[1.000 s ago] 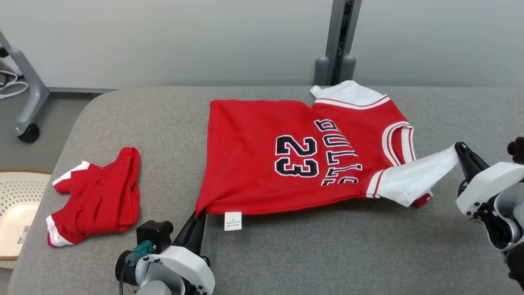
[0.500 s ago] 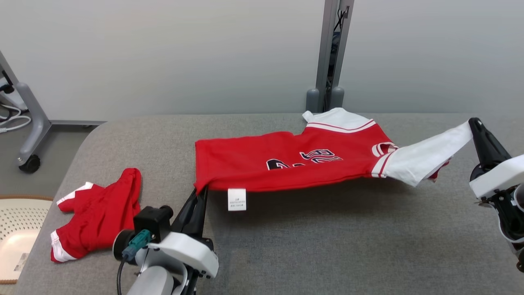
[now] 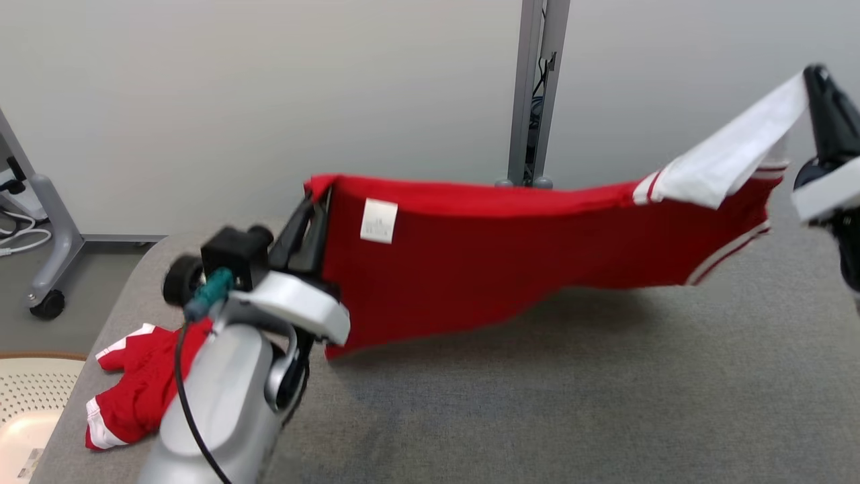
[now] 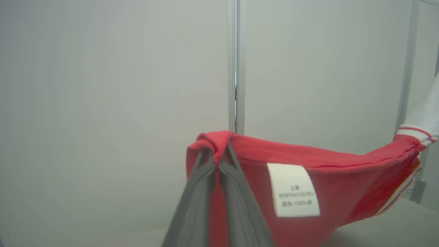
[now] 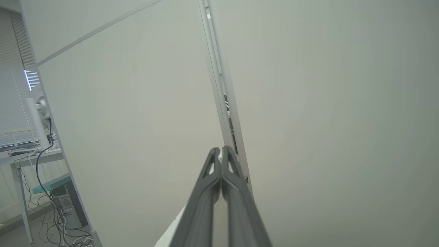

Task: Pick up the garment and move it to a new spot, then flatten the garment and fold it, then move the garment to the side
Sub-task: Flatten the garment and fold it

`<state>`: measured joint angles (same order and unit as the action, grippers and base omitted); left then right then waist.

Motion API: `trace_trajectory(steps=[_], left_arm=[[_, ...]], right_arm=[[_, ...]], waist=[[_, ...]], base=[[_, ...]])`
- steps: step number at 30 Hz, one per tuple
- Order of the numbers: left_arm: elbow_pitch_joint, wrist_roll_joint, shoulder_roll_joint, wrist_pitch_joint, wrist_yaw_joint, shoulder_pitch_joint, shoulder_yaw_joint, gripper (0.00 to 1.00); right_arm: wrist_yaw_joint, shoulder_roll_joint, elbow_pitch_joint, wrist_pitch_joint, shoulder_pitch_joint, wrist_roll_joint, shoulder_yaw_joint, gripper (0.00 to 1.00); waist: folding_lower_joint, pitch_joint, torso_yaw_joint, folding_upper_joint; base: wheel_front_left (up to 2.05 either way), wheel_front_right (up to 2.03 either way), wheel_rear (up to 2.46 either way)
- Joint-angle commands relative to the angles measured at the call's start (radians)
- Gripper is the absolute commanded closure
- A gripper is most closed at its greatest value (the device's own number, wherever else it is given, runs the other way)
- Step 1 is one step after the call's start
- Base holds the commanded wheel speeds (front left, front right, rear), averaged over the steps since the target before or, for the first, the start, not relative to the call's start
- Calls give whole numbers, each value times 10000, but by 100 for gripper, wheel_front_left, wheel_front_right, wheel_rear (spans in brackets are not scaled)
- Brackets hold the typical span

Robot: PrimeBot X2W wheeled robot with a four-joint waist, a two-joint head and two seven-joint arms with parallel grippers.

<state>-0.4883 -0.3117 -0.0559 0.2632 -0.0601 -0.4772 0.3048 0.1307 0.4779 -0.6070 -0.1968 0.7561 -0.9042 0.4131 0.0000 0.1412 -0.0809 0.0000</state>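
Observation:
The garment (image 3: 510,255) is a red jersey with white sleeves and a white label. It hangs stretched in the air above the grey table (image 3: 551,403), its lower edge sagging close to the surface. My left gripper (image 3: 314,205) is shut on its red hem corner at the left; the left wrist view shows that gripper (image 4: 217,156) pinching red cloth of the garment (image 4: 343,192). At the upper right, my right gripper (image 3: 811,79) is shut on the tip of the white sleeve. In the right wrist view that gripper (image 5: 221,151) is closed, with a sliver of white cloth low beside the fingers.
A second red and white piece of clothing (image 3: 138,386) lies crumpled on the table's left end, partly behind my left arm. A white perforated basket (image 3: 30,396) sits off the table's left edge. A grey post (image 3: 534,87) and a wheeled stand (image 3: 44,222) are behind.
Both grippers rose with the jersey, lifting it from lying on the table to hanging in the air. The head camera tilted upward, shifting the whole picture.

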Motion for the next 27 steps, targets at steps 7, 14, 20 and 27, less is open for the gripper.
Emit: trace_trajectory(steps=[7,14,20,27], left_arm=[[-987,-27,-358,-199,-503,-2297,172,100],[-2191,-1326,-507,-1341,-708,-4277,242,100],[-2677,-2842,-948,-2227,-706,-5269,940,100],[-3413,-4126,-982,-2313,-709,-5668,1176,100]], right_arm=[[0,-217,-583,-8,1614,723,-191,100],[0,-424,-1489,-81,3040,1197,-235,100],[0,-450,-2277,-119,3976,1412,-94,100],[-1,-514,-3078,-180,4473,1240,-1,100]], waist=[[0,196,16,0],[0,317,39,0],[0,321,15,0],[0,377,-52,0]], base=[[0,0,0],[0,0,0],[0,0,0],[0,0,0]])
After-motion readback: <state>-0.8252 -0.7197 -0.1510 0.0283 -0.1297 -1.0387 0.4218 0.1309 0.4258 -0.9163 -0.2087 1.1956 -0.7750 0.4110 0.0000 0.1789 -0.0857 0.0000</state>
